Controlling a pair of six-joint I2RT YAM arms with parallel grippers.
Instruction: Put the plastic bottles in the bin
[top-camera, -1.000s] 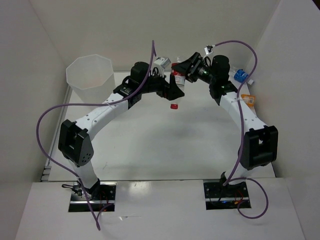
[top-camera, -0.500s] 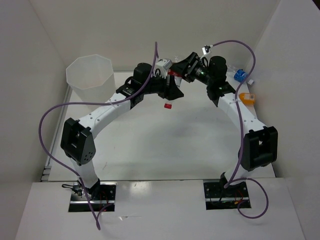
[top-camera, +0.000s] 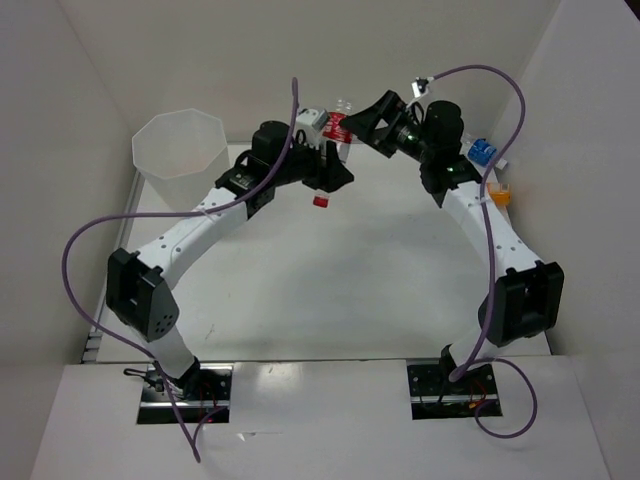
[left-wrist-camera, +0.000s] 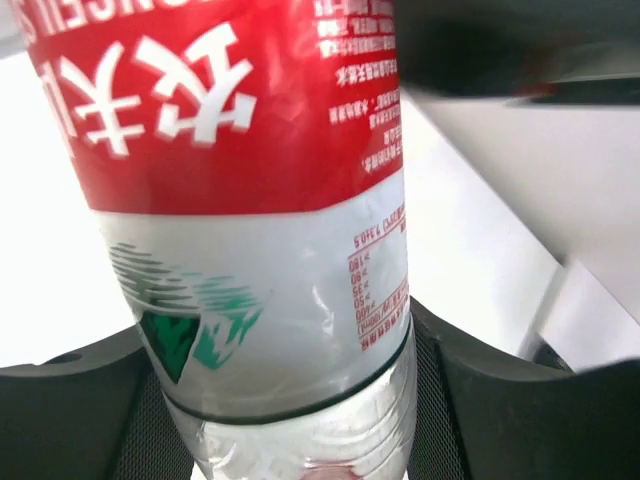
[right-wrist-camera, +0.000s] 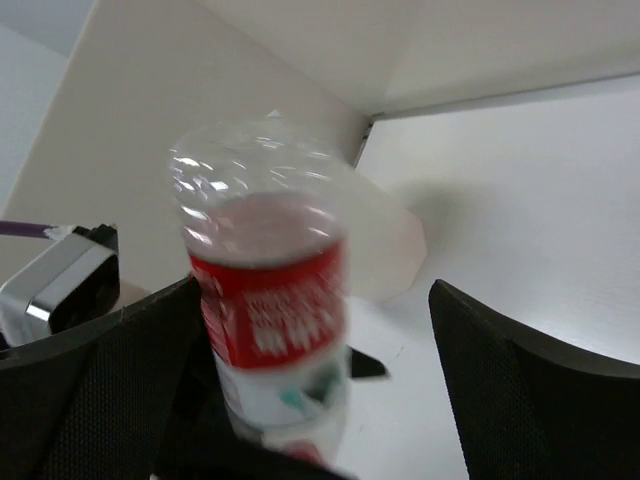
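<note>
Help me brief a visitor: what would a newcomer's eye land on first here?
The red-labelled bottle, held cap-down in mid-air by the left gripper, centre back. The right gripper gapes open just beside its raised base, and the tall white bin stands at back left.

Bright, even white light fills every view, leaving only faint, soft shadows on the table (top-camera: 330, 270). Between the left jaws the red-labelled bottle (left-wrist-camera: 260, 200) is sharp against a blown-out white background. In the right wrist view it is smeared with blur, its clear end glinting.
</note>
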